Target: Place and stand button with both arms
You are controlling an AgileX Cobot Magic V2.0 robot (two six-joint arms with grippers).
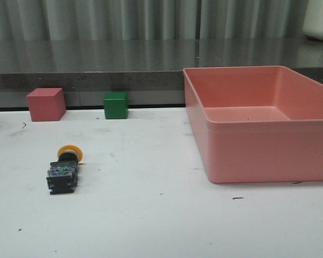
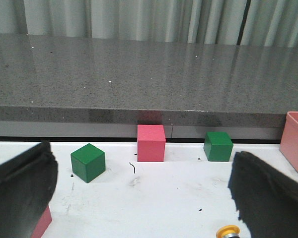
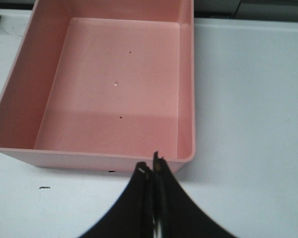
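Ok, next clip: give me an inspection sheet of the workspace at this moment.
Surface: white table, scuffed with small dark marks.
Job's things: button lying on its side, yellow cap pointing away from the robot.
Clutter: pink bin, empty; red cube; green cube; another green cube.
Grippers: left gripper open, fingers wide apart; right gripper shut, holding nothing.
Cables: nothing seen.
Surroundings: grey counter, curtain.

button point(image 1: 63, 169): tiny blue-green marks on the black base, too small to read
pink bin point(image 1: 247, 156): plain walls, no label, no no.
red cube point(image 1: 46, 104): bare faces
green cube point(image 1: 116, 105): bare faces
table point(image 1: 161, 215): just dark scuffs, no txt
overall: nothing readable in any view
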